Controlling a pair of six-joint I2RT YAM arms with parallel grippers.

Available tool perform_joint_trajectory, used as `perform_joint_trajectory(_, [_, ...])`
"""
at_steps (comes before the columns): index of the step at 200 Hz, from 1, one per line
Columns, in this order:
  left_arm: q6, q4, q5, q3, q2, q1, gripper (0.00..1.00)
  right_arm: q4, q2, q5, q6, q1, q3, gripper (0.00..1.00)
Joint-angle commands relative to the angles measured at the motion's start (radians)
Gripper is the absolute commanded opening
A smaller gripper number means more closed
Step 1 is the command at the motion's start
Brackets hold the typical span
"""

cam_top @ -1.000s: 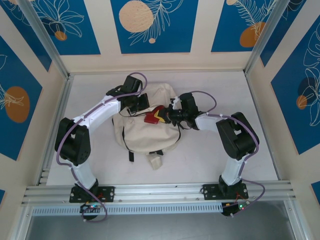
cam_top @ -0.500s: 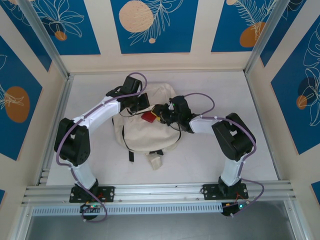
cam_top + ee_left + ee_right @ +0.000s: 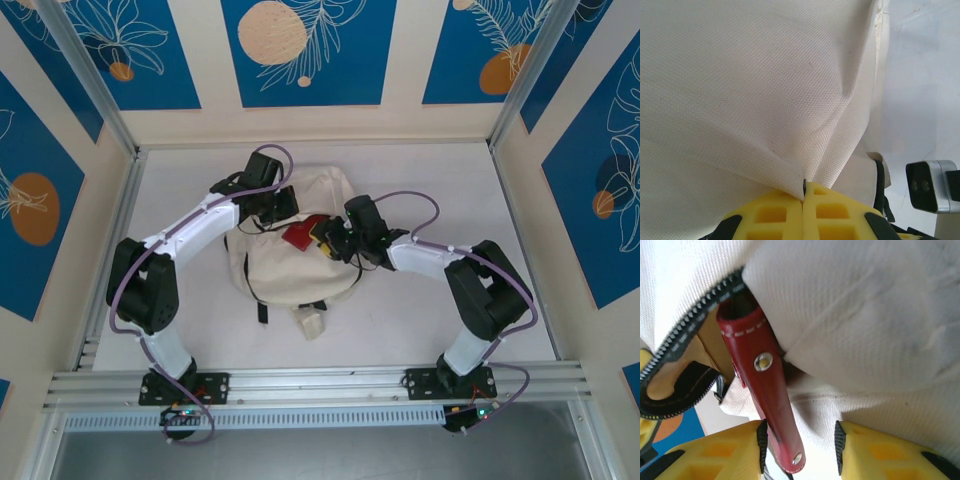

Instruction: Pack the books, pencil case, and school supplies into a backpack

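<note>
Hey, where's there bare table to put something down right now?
Bare table lies right of the backpack beyond the right arm, in the far left corner behind the left arm, and along the near edge between the bases. The middle is crowded.

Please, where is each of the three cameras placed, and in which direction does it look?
Top external: high behind the arms, looking down on the table and backpack; both arms show whole, bases at the bottom.
Left wrist: on the left arm, looking forward; the left gripper is shut on a fold of backpack cloth.
Right wrist: on the right arm, facing the open zipper; the right gripper is partly open around a red case.
Shared: top and right wrist views both show the red case.
</note>
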Motion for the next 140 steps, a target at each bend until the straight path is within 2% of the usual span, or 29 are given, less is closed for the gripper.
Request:
perform_joint_trajectory(1, [0.0,-0.012,0.018,-0.009,-0.029,-0.001,0.0,-0.028,0.032,-0.029,-0.029,0.019,0.004,0.37])
perform_joint_trajectory(42, [0.006,-0.018,0.015,-0.011,-0.025,0.001,0.0,0.042,0.088,-0.075,-0.023,0.019,0.043,0.2])
perform_joint_trajectory(58, [0.006,-0.018,0.016,-0.012,-0.025,-0.001,0.0,0.085,0.097,-0.082,-0.013,0.017,0.048,0.16])
perform_joint_trajectory(102, [0.012,-0.021,0.018,-0.012,-0.023,0.001,0.0,0.232,0.115,-0.118,0.015,0.009,0.058,0.15])
perform_joint_trajectory(140, [0.017,-0.025,0.016,-0.014,-0.023,0.005,0.0,0.291,0.144,-0.086,0.006,-0.007,0.066,0.15])
